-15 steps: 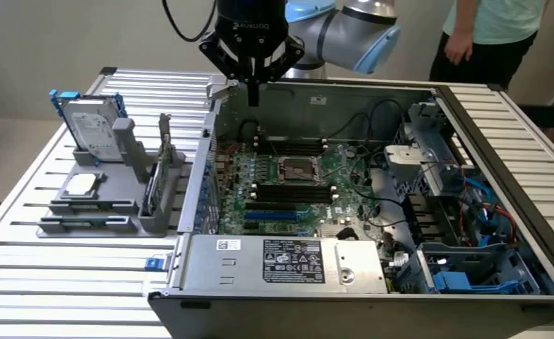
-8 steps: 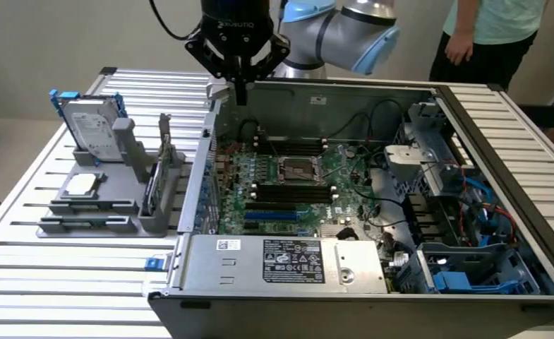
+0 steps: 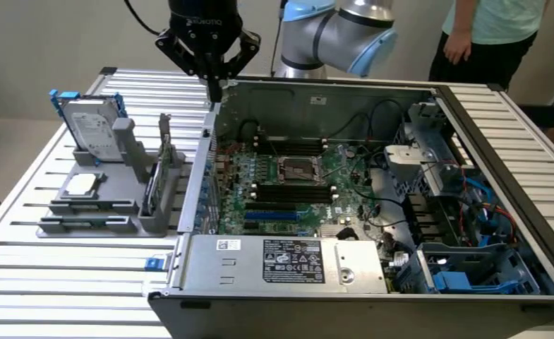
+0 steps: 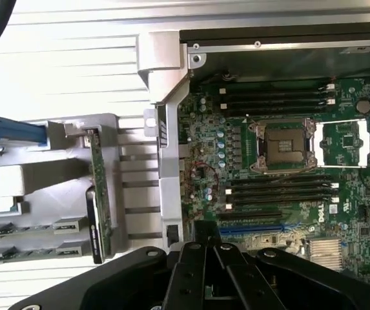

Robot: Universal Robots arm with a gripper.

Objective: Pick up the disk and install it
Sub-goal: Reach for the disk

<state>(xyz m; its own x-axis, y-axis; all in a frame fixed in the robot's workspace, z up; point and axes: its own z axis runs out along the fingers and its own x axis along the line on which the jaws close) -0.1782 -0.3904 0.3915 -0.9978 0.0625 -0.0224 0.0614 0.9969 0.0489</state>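
Note:
The disk (image 3: pixel 92 128), a silver-grey drive with a white label in a blue caddy, stands upright at the back of a grey holder (image 3: pixel 116 212) on the exterior view's left. In the wrist view its blue caddy edge (image 4: pixel 11 129) shows beside the holder (image 4: pixel 55 168). My gripper (image 3: pixel 217 86) hangs shut and empty above the rear corner of the open computer case (image 3: pixel 201 176), to the right of the disk and apart from it. In the wrist view the gripper (image 4: pixel 203 248) hangs over the motherboard's edge.
The holder also carries a small square chip (image 3: pixel 81 183) and an upright green card (image 3: pixel 164 166). Inside the case lie the motherboard (image 3: pixel 296 183), a silver power box (image 3: pixel 286 261) and blue-trimmed bays (image 3: pixel 465 279). A person (image 3: pixel 488 35) stands behind the slatted table (image 3: pixel 60 282).

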